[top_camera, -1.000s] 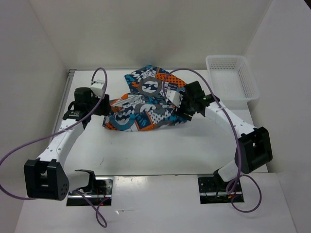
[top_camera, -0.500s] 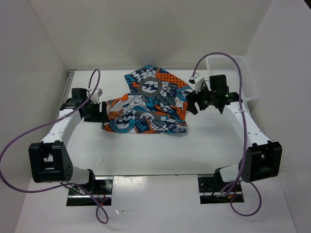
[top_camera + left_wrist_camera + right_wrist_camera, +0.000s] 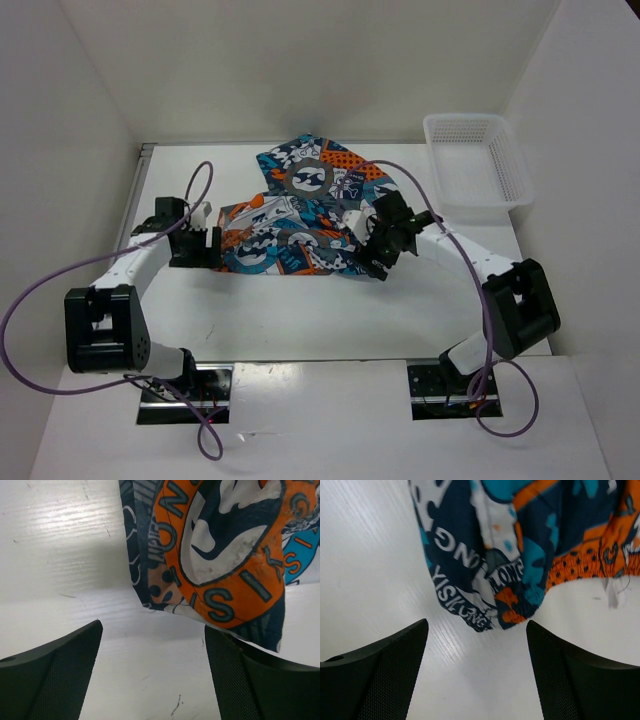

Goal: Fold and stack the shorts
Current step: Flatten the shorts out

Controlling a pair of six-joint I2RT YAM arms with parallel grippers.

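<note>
White table (image 3: 300,310), crumpled shorts (image 3: 300,215), jaws parted at either edge

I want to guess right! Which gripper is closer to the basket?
Right. The right gripper is at the shorts' right edge, nearer the basket; the left gripper is at their left edge.

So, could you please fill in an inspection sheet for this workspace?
Surface: white table, fine scratches.
Job's things: shorts, rumpled, lying mid-table.
Clutter: white mesh basket at the far right corner.
Grippers: left fingers open at the shorts' left edge; right fingers open at their right corner; nothing held.
Cables: purple cables looping over both arms.
Surroundings: white walls on three sides.
</note>
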